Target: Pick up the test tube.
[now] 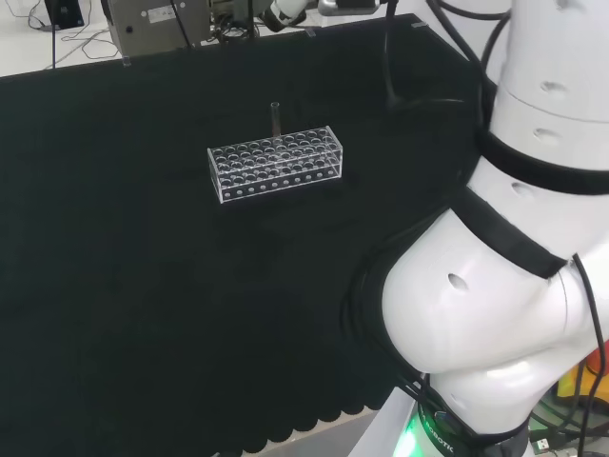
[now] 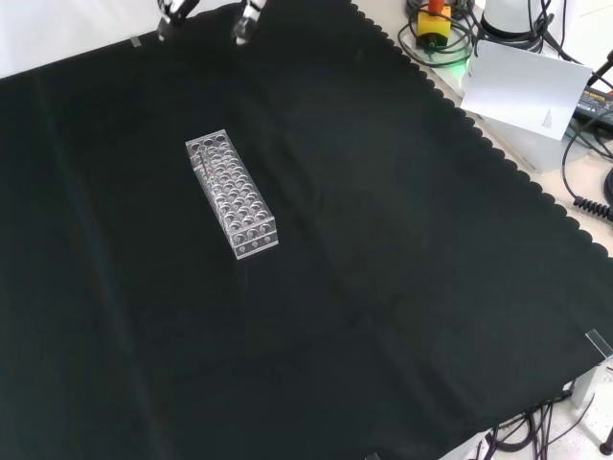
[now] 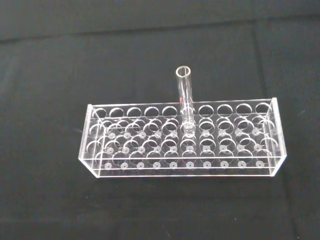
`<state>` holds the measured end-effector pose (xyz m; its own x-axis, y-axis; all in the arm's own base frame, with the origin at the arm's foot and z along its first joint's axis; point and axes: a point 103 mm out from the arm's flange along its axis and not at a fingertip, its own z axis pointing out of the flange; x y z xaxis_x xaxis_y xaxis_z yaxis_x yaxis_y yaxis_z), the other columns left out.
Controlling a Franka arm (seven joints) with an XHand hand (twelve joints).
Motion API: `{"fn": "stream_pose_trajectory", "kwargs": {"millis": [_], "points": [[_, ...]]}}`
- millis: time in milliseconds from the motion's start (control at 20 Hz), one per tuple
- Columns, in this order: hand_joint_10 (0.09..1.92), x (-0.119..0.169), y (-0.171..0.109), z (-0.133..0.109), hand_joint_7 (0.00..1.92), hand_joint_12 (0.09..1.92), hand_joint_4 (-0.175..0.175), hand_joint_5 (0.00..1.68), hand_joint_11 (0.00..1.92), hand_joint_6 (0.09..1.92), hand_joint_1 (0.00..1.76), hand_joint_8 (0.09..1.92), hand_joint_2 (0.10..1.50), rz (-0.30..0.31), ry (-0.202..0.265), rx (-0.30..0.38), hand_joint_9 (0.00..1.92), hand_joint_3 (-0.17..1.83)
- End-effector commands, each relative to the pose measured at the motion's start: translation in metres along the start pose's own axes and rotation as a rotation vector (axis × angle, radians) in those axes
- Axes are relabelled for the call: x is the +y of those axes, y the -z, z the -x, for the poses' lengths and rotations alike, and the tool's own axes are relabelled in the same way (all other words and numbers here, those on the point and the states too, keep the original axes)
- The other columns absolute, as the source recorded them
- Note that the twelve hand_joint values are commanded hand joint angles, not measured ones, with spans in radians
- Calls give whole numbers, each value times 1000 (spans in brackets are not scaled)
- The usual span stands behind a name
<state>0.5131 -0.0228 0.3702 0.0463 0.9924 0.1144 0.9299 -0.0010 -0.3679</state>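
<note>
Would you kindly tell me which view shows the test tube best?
The wrist view: the test tube stands close and upright in the rack. The head view shows a thin dark stick above the rack; in the front view I can't make it out.

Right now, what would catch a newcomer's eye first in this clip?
A clear rack full of round holes sits alone on the black cloth, left of centre in the head view. One clear test tube stands upright in a hole of the rack's far row in the wrist view. The hand's fingertips show at the front view's top edge, apart from the rack.
</note>
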Motion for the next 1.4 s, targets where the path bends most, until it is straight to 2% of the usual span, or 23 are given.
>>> {"fn": "stream_pose_trajectory", "kwargs": {"millis": [50,400,750,950,1150,1400], "points": [[954,36,-24,10,235,1577,-101,303,143,87,734,913,1091,-52,-1,22,259,-175],[907,70,-44,8,372,1548,-122,400,203,103,786,911,1092,-109,4,-6,381,-175],[899,102,-67,4,397,1542,-128,427,217,123,818,912,1090,-184,13,-40,407,-175],[895,113,-84,1,403,1539,-129,429,219,129,832,912,1089,-215,25,-65,411,-175],[885,119,-98,0,474,1528,-135,450,236,160,860,917,1086,-229,11,-73,432,-175],[854,122,-109,3,573,1509,-150,425,260,442,900,906,1081,-259,1,-88,485,-175]]}}
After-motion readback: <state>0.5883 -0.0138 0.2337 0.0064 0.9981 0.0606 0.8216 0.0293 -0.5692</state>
